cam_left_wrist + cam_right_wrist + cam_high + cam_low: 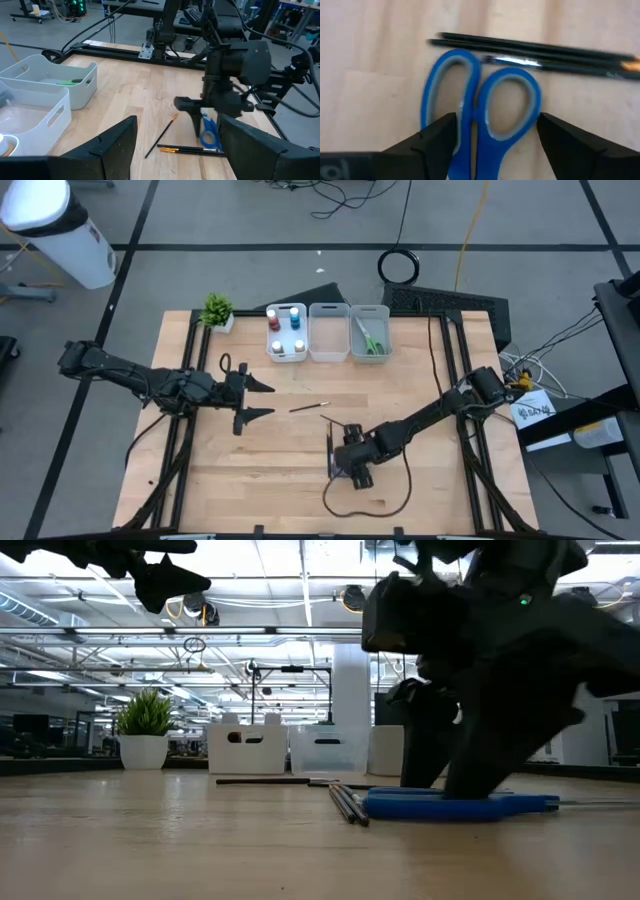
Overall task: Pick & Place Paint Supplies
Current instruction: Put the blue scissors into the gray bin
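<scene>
The table is mostly bare wood, with three white bins lined up along its far edge, presumably so each sort of supply gets its own box: paint bottles are seen in one, green scissors in another. The left gripper is parked well apart from the action, fingers spread and nothing held. The right gripper is lowered over the blue scissors, jaws wide and straddling the handles, so a grab looks lined up but not yet made. That straddle is only shown properly by the right wrist view; from above the scissors are largely hidden under the arm. Two thin brushes are lying just beside the handles, and another brush lies loose mid-table.
</scene>
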Tool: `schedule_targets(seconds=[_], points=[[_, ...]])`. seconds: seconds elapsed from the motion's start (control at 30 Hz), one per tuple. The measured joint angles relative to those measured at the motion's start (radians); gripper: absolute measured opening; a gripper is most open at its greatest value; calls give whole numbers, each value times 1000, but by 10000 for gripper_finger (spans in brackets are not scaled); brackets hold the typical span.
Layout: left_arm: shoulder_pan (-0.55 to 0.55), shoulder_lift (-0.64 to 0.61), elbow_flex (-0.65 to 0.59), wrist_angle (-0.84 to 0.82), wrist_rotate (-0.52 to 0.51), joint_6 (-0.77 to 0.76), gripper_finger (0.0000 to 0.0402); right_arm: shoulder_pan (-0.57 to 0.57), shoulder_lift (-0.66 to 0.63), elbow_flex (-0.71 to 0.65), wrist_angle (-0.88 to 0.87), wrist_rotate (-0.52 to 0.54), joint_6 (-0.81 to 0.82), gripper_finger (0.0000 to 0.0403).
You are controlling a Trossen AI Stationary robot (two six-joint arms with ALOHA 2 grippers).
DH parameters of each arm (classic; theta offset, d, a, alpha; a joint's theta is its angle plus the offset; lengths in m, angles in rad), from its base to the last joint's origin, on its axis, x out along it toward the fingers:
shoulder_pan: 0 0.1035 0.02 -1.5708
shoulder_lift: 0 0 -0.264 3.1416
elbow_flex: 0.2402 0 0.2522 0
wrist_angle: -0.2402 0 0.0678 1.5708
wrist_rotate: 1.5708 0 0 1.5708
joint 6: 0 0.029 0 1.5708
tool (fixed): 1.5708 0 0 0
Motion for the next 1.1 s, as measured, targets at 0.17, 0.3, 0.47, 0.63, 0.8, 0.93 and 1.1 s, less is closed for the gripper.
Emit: schedule_targets(seconds=[0.17,0.3,0.47,0.63,0.8,0.93,1.1], points=[[0,0,0,0,0,0,285,-19,-3,-44,12,9,70,243],[0,0,0,0,0,0,285,-27,-2,-86,20,7,85,230],[0,0,0,0,0,0,285,-52,0,-143,22,-2,171,197],[0,0,0,0,0,1,285,-64,-3,-206,92,-10,179,139],[0,0,0,0,0,5,285,-68,-3,-229,162,-46,182,120],[0,0,0,0,0,5,285,-68,-2,-230,172,-46,178,120],[0,0,0,0,0,5,285,-67,0,-232,203,-46,176,120]])
